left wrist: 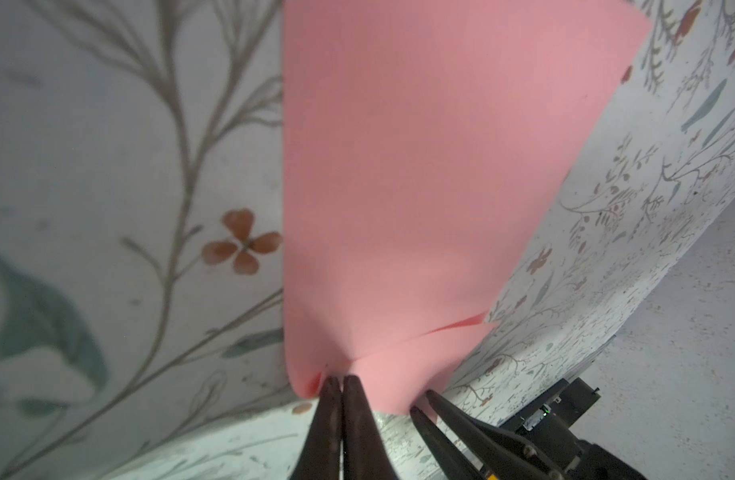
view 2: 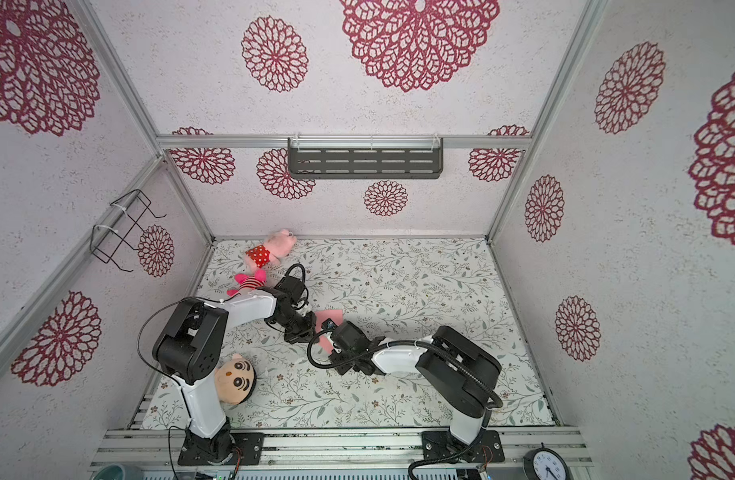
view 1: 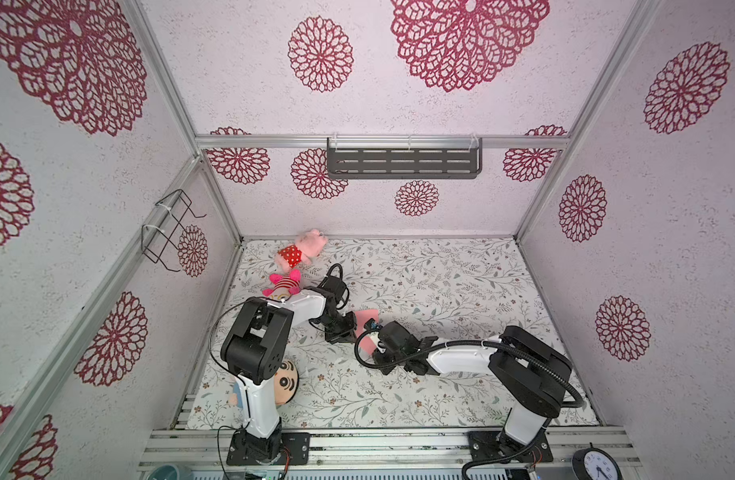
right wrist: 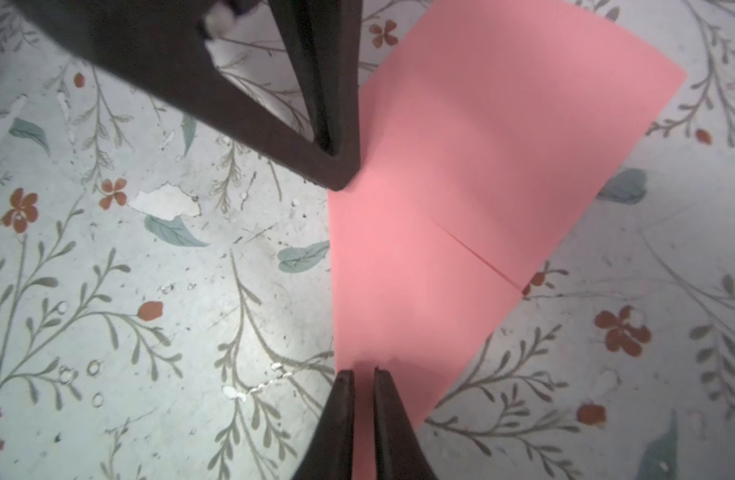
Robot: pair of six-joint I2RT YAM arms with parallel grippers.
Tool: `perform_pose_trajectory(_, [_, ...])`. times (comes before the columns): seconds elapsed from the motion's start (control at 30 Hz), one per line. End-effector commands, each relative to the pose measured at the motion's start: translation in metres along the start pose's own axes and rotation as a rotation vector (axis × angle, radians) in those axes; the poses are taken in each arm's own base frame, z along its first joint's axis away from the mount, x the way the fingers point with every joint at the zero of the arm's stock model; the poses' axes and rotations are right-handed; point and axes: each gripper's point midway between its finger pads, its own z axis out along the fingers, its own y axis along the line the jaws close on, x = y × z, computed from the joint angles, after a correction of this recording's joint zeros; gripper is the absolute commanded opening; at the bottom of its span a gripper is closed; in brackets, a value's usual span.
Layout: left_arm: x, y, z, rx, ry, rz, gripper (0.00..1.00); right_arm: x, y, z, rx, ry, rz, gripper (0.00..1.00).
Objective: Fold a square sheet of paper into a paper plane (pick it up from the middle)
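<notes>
Left gripper (left wrist: 341,380), jaws pressed together, apparently pinches the folded pink paper (left wrist: 419,187); right gripper (right wrist: 363,374), jaws slightly open, is over the narrow end of the same sheet on the floral mat (right wrist: 149,332).

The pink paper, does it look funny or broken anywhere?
Yes. The square sheet of paper has a thin dark line running in from one edge, a slit or a sharp crease; I cannot tell which. The left gripper pinches its edge shut, puckering it there. The right gripper is over the sheet's narrow end, not gripping it.
</notes>
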Motion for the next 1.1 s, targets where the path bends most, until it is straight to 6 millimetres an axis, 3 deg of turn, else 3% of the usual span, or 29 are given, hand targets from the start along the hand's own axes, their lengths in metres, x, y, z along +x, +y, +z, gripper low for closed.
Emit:
perform_pose_trajectory(0.0, [-0.003, 0.028, 0.003, -0.133, -0.002, 0.006, 0.07, 0.041, -0.014, 0.003, 0.048, 0.126, 0.023, 0.14])
perform_pose_trajectory(0.33, [-0.028, 0.04, -0.023, -0.195, -0.075, 0.005, 0.06, 0.031, -0.014, -0.004, 0.053, 0.084, 0.051, 0.14])
perform_pose_trajectory(0.43, [-0.037, 0.021, -0.045, -0.11, -0.139, 0.008, 0.07, 0.008, -0.012, -0.01, 0.029, 0.041, 0.11, 0.14])
perform_pose_trajectory(0.5, [-0.04, 0.006, -0.061, -0.044, -0.181, 0.007, 0.08, -0.018, -0.005, -0.019, -0.027, -0.019, 0.18, 0.15])
perform_pose_trajectory(0.63, [-0.037, -0.016, -0.079, 0.087, -0.253, -0.006, 0.11, -0.049, -0.004, -0.036, -0.034, -0.132, 0.252, 0.16])
perform_pose_trajectory(0.77, [-0.023, -0.026, -0.075, 0.196, -0.258, -0.028, 0.12, -0.058, -0.003, -0.04, -0.026, -0.172, 0.271, 0.22])
perform_pose_trajectory(1.07, [0.001, -0.04, -0.043, 0.276, -0.171, -0.014, 0.05, -0.053, 0.007, -0.014, -0.042, -0.094, 0.212, 0.21])
